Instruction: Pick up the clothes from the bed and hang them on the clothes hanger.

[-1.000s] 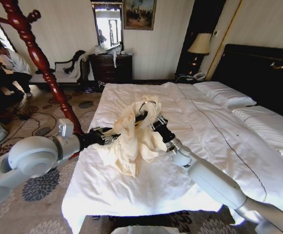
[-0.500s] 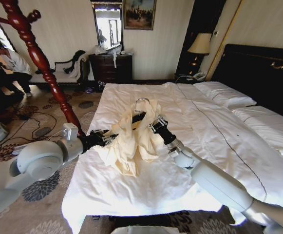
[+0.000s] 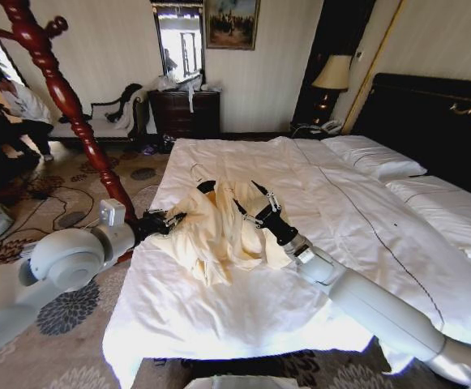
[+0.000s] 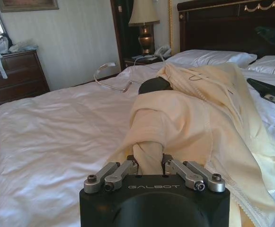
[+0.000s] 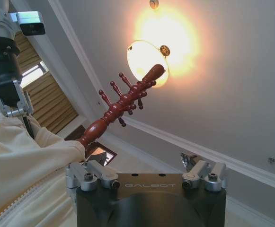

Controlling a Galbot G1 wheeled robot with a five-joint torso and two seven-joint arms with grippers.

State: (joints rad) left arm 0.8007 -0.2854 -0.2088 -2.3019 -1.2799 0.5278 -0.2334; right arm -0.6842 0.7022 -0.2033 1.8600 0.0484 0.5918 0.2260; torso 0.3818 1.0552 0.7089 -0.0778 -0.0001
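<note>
The cream clothes (image 3: 219, 231) hang from my left gripper over the white bed (image 3: 340, 219), also seen up close (image 4: 199, 118). Threaded through them is the black clothes hanger (image 3: 207, 186), with its silver hook (image 3: 193, 170) in the air above the duvet. The hook (image 4: 110, 78) and one black shoulder (image 4: 154, 85) stick out of the cloth. My left gripper (image 3: 170, 219) is at the bed's left side, shut on a bunched fold of the clothes (image 4: 149, 163). My right gripper (image 3: 251, 204) lies against the right of the clothes, open and pointing up toward the ceiling.
A tall red-brown wooden coat stand (image 3: 65, 97) rises left of the bed, close to my left arm, its top seen against the ceiling (image 5: 123, 101). The bed's pillows and headboard lie to the right. A dark dresser (image 3: 186, 109) and a lamp (image 3: 332, 73) stand at the far wall.
The hanger and the clothes, held up off the duvet a second ago, are still held up over the bed, the hook swinging left. The right gripper has opened. The left gripper keeps its hold.
</note>
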